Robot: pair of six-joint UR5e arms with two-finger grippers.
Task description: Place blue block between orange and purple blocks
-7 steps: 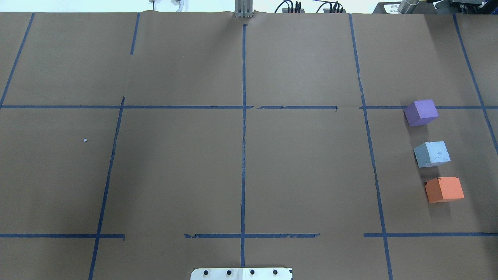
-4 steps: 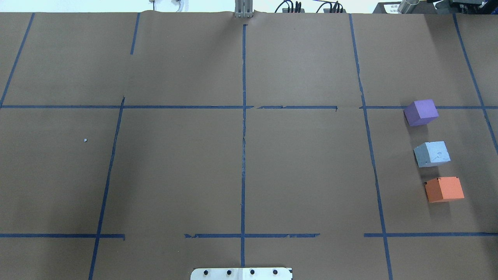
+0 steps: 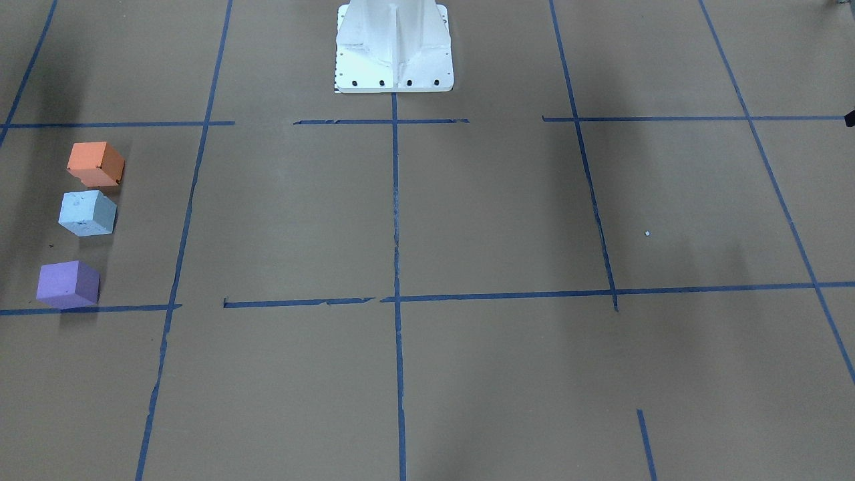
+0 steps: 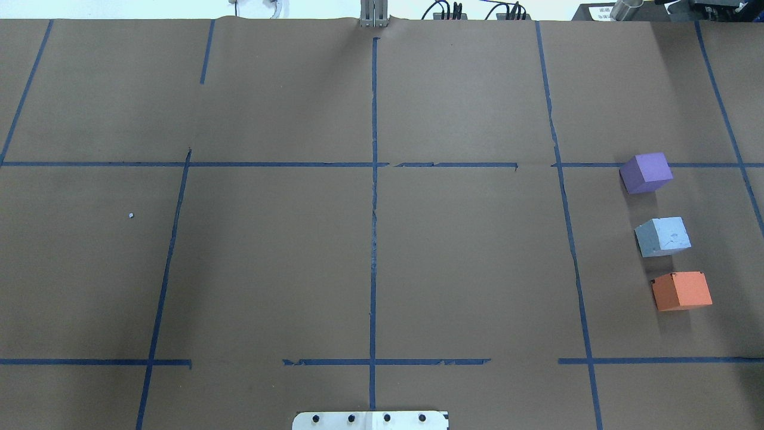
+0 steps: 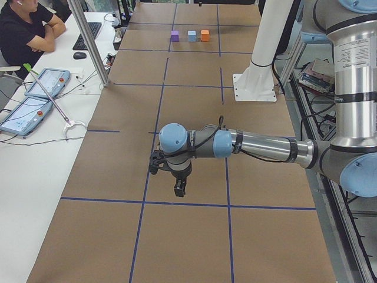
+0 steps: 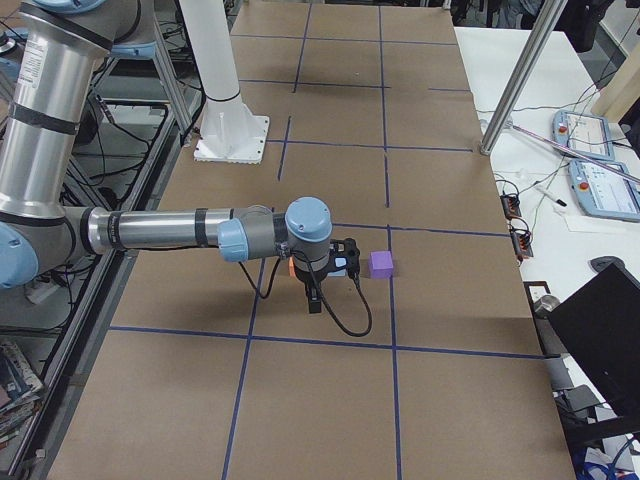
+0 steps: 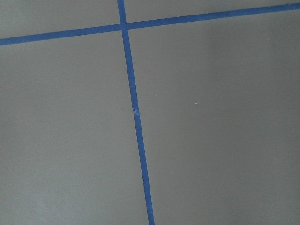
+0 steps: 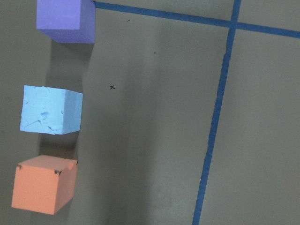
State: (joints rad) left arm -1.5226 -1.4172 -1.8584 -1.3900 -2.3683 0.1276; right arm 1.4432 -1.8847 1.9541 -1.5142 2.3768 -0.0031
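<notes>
Lying unmoved between orange block (image 4: pixel 681 291) and purple block (image 4: pixel 646 172), blue block (image 4: pixel 662 236) looks placed; whether left gripper (image 5: pixel 178 189) or right gripper (image 6: pixel 313 302) is spread cannot be told.

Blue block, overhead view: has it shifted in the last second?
No. The blue block keeps its spot between the purple block and orange block, right of the tape line.

Left gripper (image 5: pixel 179 188), right gripper (image 6: pixel 314 302) pointing down (grip unclear).
</notes>
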